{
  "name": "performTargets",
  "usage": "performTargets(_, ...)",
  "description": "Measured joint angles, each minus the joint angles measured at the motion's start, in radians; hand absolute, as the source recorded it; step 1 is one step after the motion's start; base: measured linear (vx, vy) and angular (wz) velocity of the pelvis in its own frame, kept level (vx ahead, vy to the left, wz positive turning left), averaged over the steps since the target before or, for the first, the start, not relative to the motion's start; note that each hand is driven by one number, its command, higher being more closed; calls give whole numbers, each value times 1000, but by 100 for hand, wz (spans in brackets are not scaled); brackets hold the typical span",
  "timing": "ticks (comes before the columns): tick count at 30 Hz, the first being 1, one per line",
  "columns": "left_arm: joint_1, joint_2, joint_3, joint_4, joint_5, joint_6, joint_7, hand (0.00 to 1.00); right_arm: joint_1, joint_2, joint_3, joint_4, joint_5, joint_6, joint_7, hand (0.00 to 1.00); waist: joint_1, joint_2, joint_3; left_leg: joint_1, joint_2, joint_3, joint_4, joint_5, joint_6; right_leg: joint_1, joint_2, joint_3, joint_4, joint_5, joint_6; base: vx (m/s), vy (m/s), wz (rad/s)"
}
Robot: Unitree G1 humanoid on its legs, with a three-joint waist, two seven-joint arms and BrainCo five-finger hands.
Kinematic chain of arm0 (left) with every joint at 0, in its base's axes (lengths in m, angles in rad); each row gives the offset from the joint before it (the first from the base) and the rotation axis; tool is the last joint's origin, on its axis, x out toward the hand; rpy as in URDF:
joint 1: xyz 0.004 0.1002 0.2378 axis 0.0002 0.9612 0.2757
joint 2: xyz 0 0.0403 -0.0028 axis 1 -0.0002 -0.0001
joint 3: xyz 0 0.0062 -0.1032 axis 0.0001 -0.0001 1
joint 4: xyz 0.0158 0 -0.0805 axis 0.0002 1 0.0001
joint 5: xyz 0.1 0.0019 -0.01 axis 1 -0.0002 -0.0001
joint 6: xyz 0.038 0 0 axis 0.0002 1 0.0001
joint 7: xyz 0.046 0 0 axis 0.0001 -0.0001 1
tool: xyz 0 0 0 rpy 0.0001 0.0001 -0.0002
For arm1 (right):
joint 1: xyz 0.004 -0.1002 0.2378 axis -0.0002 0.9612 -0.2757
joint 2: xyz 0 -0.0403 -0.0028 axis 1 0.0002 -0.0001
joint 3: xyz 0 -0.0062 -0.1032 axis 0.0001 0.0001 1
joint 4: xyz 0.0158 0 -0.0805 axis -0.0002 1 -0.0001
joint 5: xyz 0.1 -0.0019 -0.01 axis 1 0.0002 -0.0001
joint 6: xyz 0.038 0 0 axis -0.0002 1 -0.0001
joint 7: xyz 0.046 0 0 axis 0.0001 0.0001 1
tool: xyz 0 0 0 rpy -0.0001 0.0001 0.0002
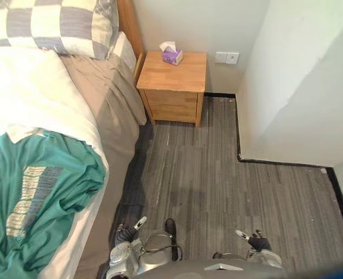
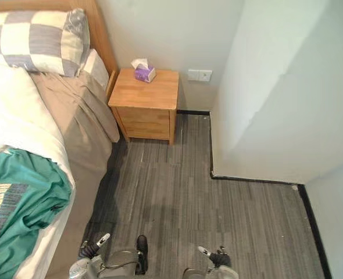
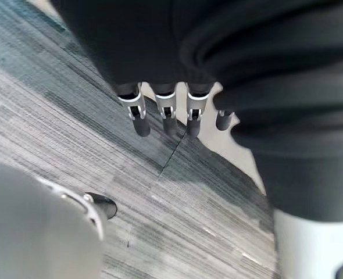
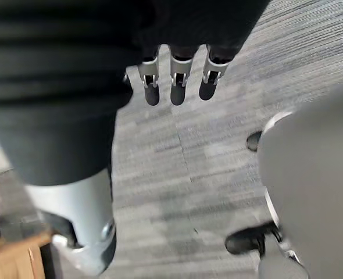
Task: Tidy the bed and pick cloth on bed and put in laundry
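We see a wooden nightstand (image 1: pixel 172 87) against the wall (image 1: pixel 183 23), a purple tissue box (image 1: pixel 172 55) near its back edge. A white wall plate (image 1: pixel 227 57) sits just beside the nightstand's top, and grey striped flooring (image 1: pixel 218 180) runs out in front.

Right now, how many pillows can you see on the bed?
2. A checkered pillow lies at the head of the bed; a white pillow peeks out beside it, against the wooden headboard. Others may lie beyond the picture's edge.

Green cloth (image 1: pixel 38 203) cut off at left edge; checked pillow (image 1: pixel 55 26) cut at top
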Motion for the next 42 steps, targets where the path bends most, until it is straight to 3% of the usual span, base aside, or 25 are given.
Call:
performTargets(1, 4, -1, 6, 3, 1, 2, -10, 0, 0, 0, -1, 1, -10, 1, 1, 0, 3, 1, -5, 22, -3, 22, 7, -7, 10, 15, -5, 16, 12, 27, 9, 311, 143, -4)
performTargets(3, 17, -2, 32, 8, 2, 5, -15, 0, 0, -5, -5, 2, -24, 0, 6, 0, 5, 8, -14, 69, -9, 34, -20, -31, 22, -15, -6, 38, 117, 22, 16, 222, 128, -22)
performTargets(4, 30, -11, 45, 11, 2, 8, -15, 0, 0, -13, -9, 2, -24, -1, 7, 0, 2, 28, -30, 120, -3, 37, -73, -60, 16, -84, -7, 52, 291, -4, 64, 272, 138, -17)
performTargets(5, 37, -5, 46, 17, 3, 11, -15, 0, 0, -17, -8, -1, -24, 0, 7, 0, -5, 19, -27, 168, -19, 32, -115, -92, 13, -176, -35, 54, 528, -10, 134, 268, 122, 1)
performTargets(6, 37, 3, 43, 19, 5, 17, -16, 0, 1, -16, -7, -5, -23, 0, 7, 0, -13, 10, -22, 192, -31, 18, -121, -101, 16, -217, -52, 54, 637, 16, 163, 327, 75, 31)
performTargets(7, 38, 23, 39, 35, 13, 28, -14, 0, 7, -13, -8, -26, -23, -1, 9, 0, -25, 7, -17, 232, -42, -7, -116, -126, 21, -283, -84, 45, 819, 18, 155, 291, 46, 42)
performTargets(9, 39, 41, 34, 47, 25, 41, -14, 0, 24, -14, -6, -44, -23, -3, 10, 0, -33, 0, -17, 301, -42, -41, -116, -144, 29, -326, -112, -13, 940, -55, 84, 283, 6, 59)
performTargets(11, 39, 36, 30, 46, 33, 43, -14, 0, 24, -15, -7, -55, -23, -11, 9, 0, -46, 8, -18, 346, -17, -102, -127, -145, 29, -377, -106, -77, 885, -108, 19, 422, -129, 99)
performTargets(13, 42, 26, 27, 46, 32, 43, -13, 0, 4, -24, -7, -56, -23, -14, 10, 0, -61, 41, -7, 360, 37, -141, -122, -143, 25, -421, -48, -68, 731, -125, 10, 446, -234, 88)
performTargets(14, 40, 17, 26, 46, 32, 43, -13, 0, -3, -32, -5, -63, -23, -14, 9, 0, -66, 61, -2, 364, 73, -165, -114, -142, 24, -441, -4, -33, 575, -108, 21, 358, -261, 78)
performTargets(16, 38, 19, 27, 45, 31, 35, -13, 0, -4, -29, -2, -68, -23, -15, 7, 0, -66, 54, -1, 364, 93, -204, -114, -145, 18, -451, 18, 54, 296, 5, 28, 394, -323, 91)
performTargets(17, 38, 24, 28, 47, 32, 30, -13, 0, -2, -16, -8, -66, -21, -14, 7, 0, -69, 26, -1, 372, 93, -227, -114, -166, -21, -427, 7, 101, 174, 169, 57, 423, -374, 86)
performTargets(18, 22, -5, 30, 50, 32, 30, -12, 0, -13, -31, -14, -64, -24, -12, 4, 0, -63, 74, 9, 380, 131, -230, -116, -172, -48, -401, 38, 68, 186, 158, 30, 397, -353, 79)
performTargets(19, 21, -22, 36, 41, 32, 27, -15, 0, -14, -30, -16, -66, -24, -11, 4, 0, -58, 74, 11, 376, 123, -231, -113, -154, -62, -412, 34, 68, 229, 137, 19, 334, -299, 62)
performTargets(21, 25, -49, 85, 35, 44, 10, -13, 0, -10, -29, -15, -73, -24, -11, 5, 0, -63, 69, 11, 424, 123, -238, -118, -100, -93, -435, 17, 69, 448, -3, -16, 316, -272, 61)
performTargets(22, 30, -54, 90, 40, 45, 10, -14, 0, -8, -32, -3, -72, -25, -10, 6, 0, -62, 62, 5, 425, 130, -241, -116, -99, -94, -439, 18, 65, 475, -25, -21, 343, -240, 55)
performTargets(23, 36, -69, 110, 38, 46, 7, -14, 0, -7, -40, 15, -72, -38, -9, 8, 0, -62, 82, -17, 421, 150, -258, -101, -98, -95, -431, 22, 47, 497, -58, -28, 268, -167, 45)
performTargets(27, 38, -78, 115, 14, 48, 6, -14, 0, 0, -46, 36, -76, -60, -6, 9, 0, -67, 91, -20, 304, 195, -314, 86, -91, -107, -327, 21, -85, 422, -89, -53, 288, -221, 99)
performTargets(29, 38, -66, 101, -15, 30, 3, -12, 0, 18, -42, 46, -82, -62, -7, 7, 0, -67, 80, -12, 184, 248, -187, 316, -81, -154, -183, 5, -208, 309, -88, -55, 183, -110, 150)
performTargets(31, 50, -54, 63, -22, 17, 3, -12, 0, 26, -42, 55, -80, -62, -7, 6, 0, -56, 75, -7, 143, 269, -15, 380, -147, -155, -93, -13, -276, 269, -88, -54, 134, -4, 132)
performTargets(32, 55, -45, 23, -34, 10, 1, -13, 0, 18, -47, 69, -75, -62, -7, 6, 0, -58, 77, -7, 108, 235, 68, 335, -170, -144, -66, -34, -293, 271, -87, -52, 119, 136, 142)
performTargets(34, 57, -38, -24, -36, 9, 0, -14, 0, -2, -58, 75, -62, -63, -5, 6, 0, -60, 94, -10, 72, 181, 121, 206, -123, -85, -52, -37, -307, 274, -82, -25, 78, 152, 114)
performTargets(36, 59, -14, -53, -42, 1, -3, -13, 0, -28, -44, 96, -50, -68, -2, 8, 0, -57, 60, -16, 104, 90, 92, 38, -75, -46, -49, -68, -308, 222, -75, -1, 115, 151, 115)
performTargets(38, 57, 4, -53, -52, -3, -4, -9, 0, -49, -30, 104, -34, -90, 1, 7, 0, -50, 32, -4, 103, 41, 62, -17, -36, -27, -11, -84, -320, 160, -59, 21, 104, 58, 83)
performTargets(42, 73, 17, -51, -50, -37, -7, 2, 0, -47, -2, 104, -25, -101, 3, 5, 0, -26, 34, -1, 151, 25, 46, -31, -30, -25, 69, -83, -320, 122, -36, 51, 93, -23, 32)
